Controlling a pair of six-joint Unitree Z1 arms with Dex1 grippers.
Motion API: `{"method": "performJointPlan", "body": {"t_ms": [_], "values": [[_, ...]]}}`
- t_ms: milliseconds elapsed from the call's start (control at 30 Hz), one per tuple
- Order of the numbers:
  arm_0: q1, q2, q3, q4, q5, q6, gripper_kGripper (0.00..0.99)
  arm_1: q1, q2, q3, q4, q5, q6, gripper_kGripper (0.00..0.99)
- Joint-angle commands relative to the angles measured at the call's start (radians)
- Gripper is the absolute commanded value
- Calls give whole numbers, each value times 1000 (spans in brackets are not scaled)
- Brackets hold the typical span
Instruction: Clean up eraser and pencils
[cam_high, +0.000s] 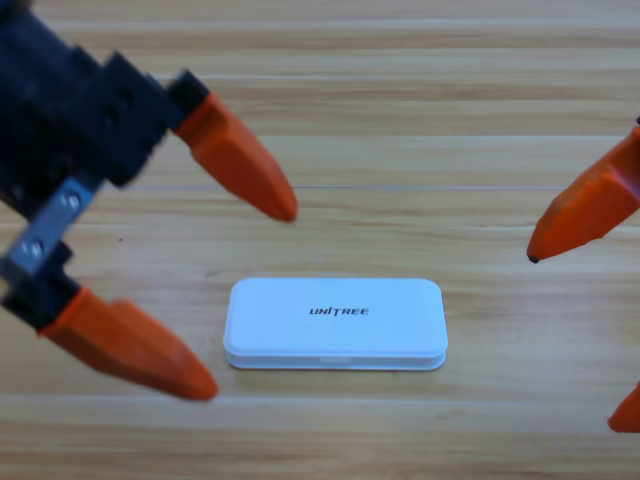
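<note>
Eraser and pencils: none to be seen on the table; whether they lie inside the case cannot be told, since its lid is down.

Case (335, 322): white, flat, rounded corners, lid closed, dark lettering on top. Lies lengthwise left to right on the wooden table (400, 100), near the middle, slightly toward the near edge.

Left gripper (257, 302): large at the left edge, black body with a metal bracket. Jaws spread wide, one orange tip just left of the case's near corner, the other above the case's far-left side. Holds nothing.

Right gripper (578, 338): cut off at the right edge, only two orange jaw tips showing, one far and one near, well apart. Holds nothing; clear of the case.
</note>
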Motion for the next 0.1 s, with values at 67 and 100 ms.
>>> {"method": "performJointPlan", "body": {"t_ms": [67, 100], "values": [[-31, 45, 27, 5, 9, -9, 990, 23, 23, 33, -26, 16, 7, 957], [-31, 45, 28, 5, 9, -7, 990, 23, 23, 33, -26, 16, 7, 957]]}}
